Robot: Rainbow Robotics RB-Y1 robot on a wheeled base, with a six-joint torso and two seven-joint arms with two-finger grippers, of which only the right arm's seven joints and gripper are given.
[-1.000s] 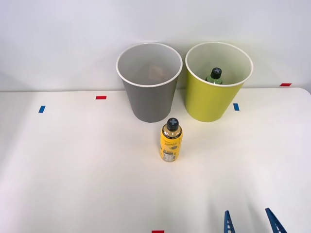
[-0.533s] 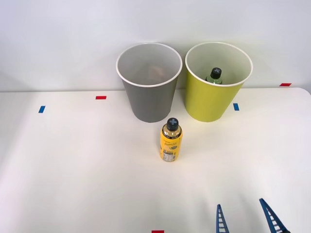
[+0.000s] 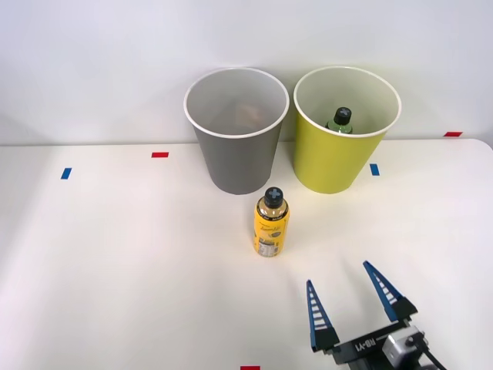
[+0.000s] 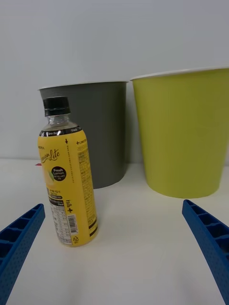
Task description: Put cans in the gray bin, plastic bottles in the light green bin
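Two bins are being seen at the back of the white desk (image 3: 115, 254): the gray bin (image 3: 236, 158) and, just beside it, the light green bin (image 3: 333, 158). Two bottles are being counted. A greenish bottle (image 3: 340, 121) with a black cap is being held inside the light green bin. A yellow-labelled bottle (image 3: 270, 222) is standing upright before the bins. The right tool (image 3: 350, 297) is being held spread apart near the desk's front edge, clamped on nothing.

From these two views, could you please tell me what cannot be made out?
- Greenish bottle: front view, body hidden by the light green bin wall.
- Gray bin contents: front view, a faint shape inside, too indistinct.
- Yellow bottle small print: wrist view, too small.
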